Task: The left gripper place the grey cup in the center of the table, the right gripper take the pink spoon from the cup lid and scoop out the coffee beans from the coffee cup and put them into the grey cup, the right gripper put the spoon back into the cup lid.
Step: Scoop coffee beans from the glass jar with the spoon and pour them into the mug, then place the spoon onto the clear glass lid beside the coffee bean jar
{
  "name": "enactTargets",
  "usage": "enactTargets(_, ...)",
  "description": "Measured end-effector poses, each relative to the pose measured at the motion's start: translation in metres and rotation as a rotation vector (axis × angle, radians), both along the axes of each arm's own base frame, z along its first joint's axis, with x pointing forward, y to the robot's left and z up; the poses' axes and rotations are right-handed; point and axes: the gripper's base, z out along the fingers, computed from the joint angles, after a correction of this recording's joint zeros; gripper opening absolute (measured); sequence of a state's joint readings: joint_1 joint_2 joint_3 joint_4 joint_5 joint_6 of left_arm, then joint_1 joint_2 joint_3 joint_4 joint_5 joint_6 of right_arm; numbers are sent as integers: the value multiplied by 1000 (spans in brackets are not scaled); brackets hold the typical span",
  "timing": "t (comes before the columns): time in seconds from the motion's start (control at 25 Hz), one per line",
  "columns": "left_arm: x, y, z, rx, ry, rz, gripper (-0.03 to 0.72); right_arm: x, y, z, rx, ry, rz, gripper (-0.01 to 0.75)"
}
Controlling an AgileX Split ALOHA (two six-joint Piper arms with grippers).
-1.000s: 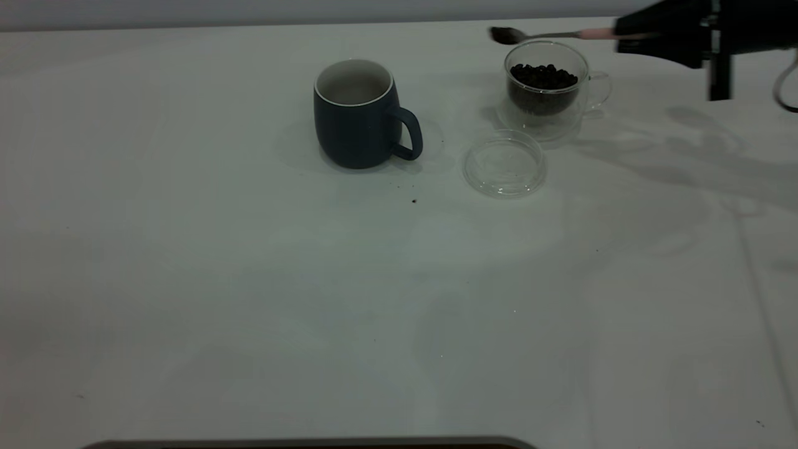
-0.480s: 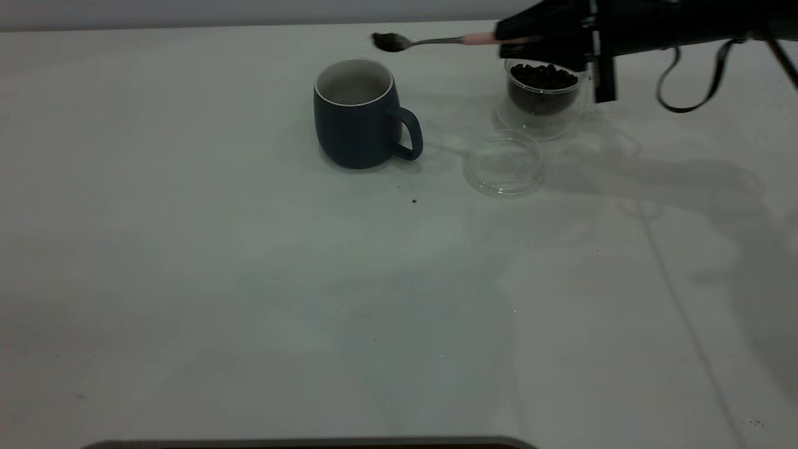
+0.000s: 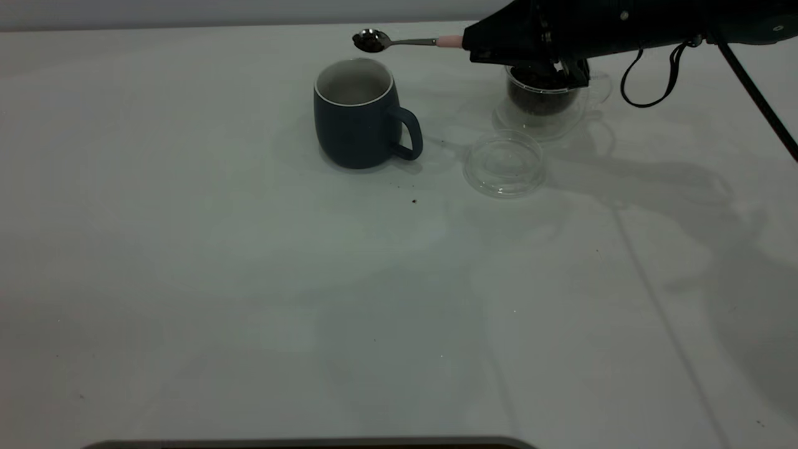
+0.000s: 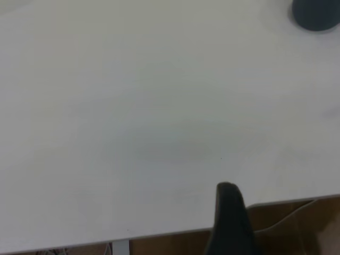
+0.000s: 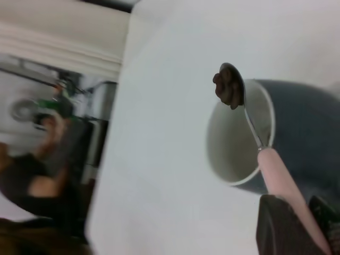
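Pink spoon clamped by its handle in right claw, bowl loaded with coffee beans, hovering at far rim of grey cup mid-surface; centre bowl over the opening, then roll slowly; half a second back it hung further right; left claw parked, grip unreadable.

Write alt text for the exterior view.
The right gripper holds the pink spoon, loaded with coffee beans, above the grey cup on the table. The coffee cup and empty cup lid sit nearby.
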State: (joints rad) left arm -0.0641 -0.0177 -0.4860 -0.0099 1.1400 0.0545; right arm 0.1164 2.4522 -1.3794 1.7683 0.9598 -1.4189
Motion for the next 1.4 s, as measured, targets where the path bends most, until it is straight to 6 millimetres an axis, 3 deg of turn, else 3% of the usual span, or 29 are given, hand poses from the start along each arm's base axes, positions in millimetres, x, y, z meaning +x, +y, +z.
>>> enactTargets(0.28, 0, 0, 0, 0, 0, 0, 567, 0, 0, -1, -178, -405, 190, 110)
enactTargets(0.44, 0, 0, 0, -1, 0, 1, 567, 0, 0, -1, -206, -466, 218, 110)
enactTargets(0.6, 0, 0, 0, -2, 0, 2, 567, -1, -4, 10, -181, -369, 205, 110)
enactTargets(0.72, 0, 0, 0, -2, 0, 2, 567, -7, -17, 38, -141, -245, 134, 110)
enactTargets(0.84, 0, 0, 0, -2, 0, 2, 567, -23, -40, 56, -117, -129, 28, 110)
enactTargets(0.92, 0, 0, 0, -2, 0, 2, 567, -42, -57, 57, -110, -38, -47, 110)
enactTargets(1.16, 0, 0, 0, -2, 0, 2, 567, -91, -96, 31, -98, 234, -228, 110)
enactTargets(1.4, 0, 0, 0, -2, 0, 2, 567, -97, -104, 4, -84, 350, -296, 110)
